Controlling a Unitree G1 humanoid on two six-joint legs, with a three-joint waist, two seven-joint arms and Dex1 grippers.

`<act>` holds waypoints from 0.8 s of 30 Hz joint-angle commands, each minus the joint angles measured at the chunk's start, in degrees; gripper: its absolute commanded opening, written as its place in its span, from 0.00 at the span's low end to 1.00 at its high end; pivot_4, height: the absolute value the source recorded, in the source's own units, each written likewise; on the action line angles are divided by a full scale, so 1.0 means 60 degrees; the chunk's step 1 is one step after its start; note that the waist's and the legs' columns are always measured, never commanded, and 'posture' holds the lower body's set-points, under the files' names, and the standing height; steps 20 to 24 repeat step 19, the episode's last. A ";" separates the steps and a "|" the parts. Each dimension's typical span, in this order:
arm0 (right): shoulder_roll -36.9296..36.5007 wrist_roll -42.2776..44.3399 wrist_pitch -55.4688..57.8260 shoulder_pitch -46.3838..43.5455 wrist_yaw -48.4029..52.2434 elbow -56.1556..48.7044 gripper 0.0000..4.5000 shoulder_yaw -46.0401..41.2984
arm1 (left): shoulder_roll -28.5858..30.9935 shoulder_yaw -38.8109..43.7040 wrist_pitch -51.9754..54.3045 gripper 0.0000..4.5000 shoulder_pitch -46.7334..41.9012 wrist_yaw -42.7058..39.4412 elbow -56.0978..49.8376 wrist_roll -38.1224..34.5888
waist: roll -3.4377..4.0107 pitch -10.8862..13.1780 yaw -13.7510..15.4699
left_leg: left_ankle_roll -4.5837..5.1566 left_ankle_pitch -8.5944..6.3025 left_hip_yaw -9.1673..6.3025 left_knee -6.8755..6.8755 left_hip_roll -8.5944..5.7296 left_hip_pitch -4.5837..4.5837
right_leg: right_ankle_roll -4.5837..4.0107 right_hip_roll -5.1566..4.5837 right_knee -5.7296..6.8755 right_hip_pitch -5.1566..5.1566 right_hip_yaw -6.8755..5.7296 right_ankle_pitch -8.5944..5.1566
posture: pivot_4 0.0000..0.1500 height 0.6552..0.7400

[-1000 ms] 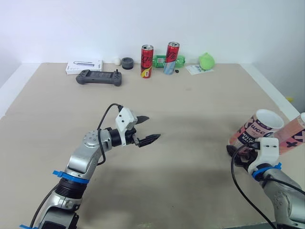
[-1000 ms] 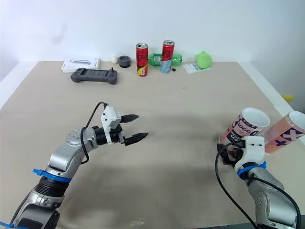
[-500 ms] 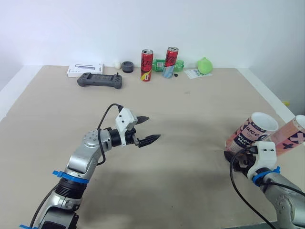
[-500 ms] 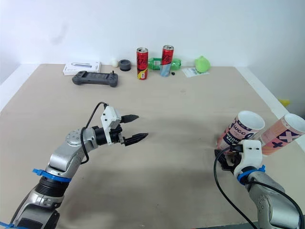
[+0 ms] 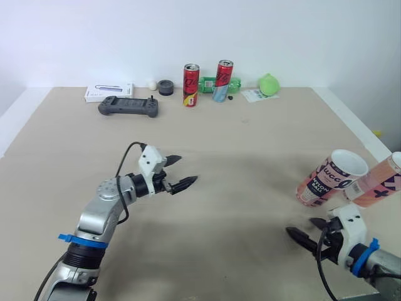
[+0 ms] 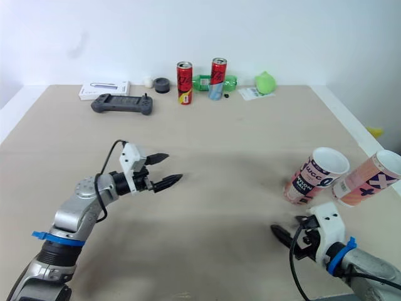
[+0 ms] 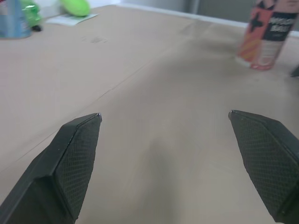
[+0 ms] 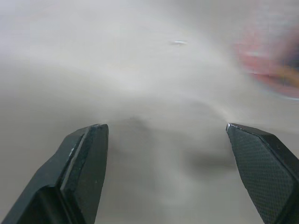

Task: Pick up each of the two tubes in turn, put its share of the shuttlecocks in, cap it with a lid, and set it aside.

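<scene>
At the far left edge of the table (image 5: 56, 163), a white box (image 5: 109, 91) and a dark game controller (image 5: 128, 107) sit against the wall. They look parked there out of the working area and play no part in the job. Nearer and left of centre, the left gripper (image 5: 187, 169) hangs over bare table with its jaws spread and nothing between them. It points toward the right side, which reads as a waiting pose, ready to receive or steady something. Along the back wall toward the middle stand two red cans (image 5: 191, 76), a green bottle (image 5: 213, 81) lying behind them and a green round thing (image 5: 270, 83), all well apart from both arms. On the right, the right gripper (image 5: 301, 226) hovers low over the table, jaws wide and empty, aimed leftward. The first tube (image 5: 329, 179), pink with a white top, stands upright just beyond and to the right of this claw, near but not touching. The second tube (image 5: 376, 185) stands beside it at the right edge. Both are probably left mouth-up for easy filling. The right claw is the natural one to reach them, while the left is well apart.
</scene>
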 commanded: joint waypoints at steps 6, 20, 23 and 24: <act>0.0633 -0.0829 -0.1402 -0.2827 -0.0277 0.0864 0.97 0.1900 | 0.0962 0.0603 -0.0159 1.00 0.1837 0.0145 -0.1829 0.0003 | 0.0144 0.0148 0.0099 | -0.0027 0.0018 0.0041 0.0026 -0.0039 -0.0037 | 0.0049 -0.0036 0.0016 -0.0049 0.0048 0.0033 | 1.00 1.00; 0.1340 -0.1387 -0.2305 -0.3976 -0.0540 0.2119 0.97 0.2419 | 0.1210 0.0544 0.0436 1.00 0.2239 0.0485 -0.2562 -0.0088 | 0.0150 0.0155 0.0206 | -0.0035 0.0016 0.0055 0.0028 -0.0056 -0.0060 | 0.0065 -0.0050 0.0020 -0.0074 0.0071 0.0029 | 1.00 1.00; 0.1340 -0.1387 -0.2305 -0.3976 -0.0540 0.2119 0.97 0.2419 | 0.1210 0.0544 0.0436 1.00 0.2239 0.0485 -0.2562 -0.0088 | 0.0150 0.0155 0.0206 | -0.0035 0.0016 0.0055 0.0028 -0.0056 -0.0060 | 0.0065 -0.0050 0.0020 -0.0074 0.0071 0.0029 | 1.00 1.00; 0.1340 -0.1387 -0.2305 -0.3976 -0.0540 0.2119 0.97 0.2419 | 0.1210 0.0544 0.0436 1.00 0.2239 0.0485 -0.2562 -0.0088 | 0.0150 0.0155 0.0206 | -0.0035 0.0016 0.0055 0.0028 -0.0056 -0.0060 | 0.0065 -0.0050 0.0020 -0.0074 0.0071 0.0029 | 1.00 1.00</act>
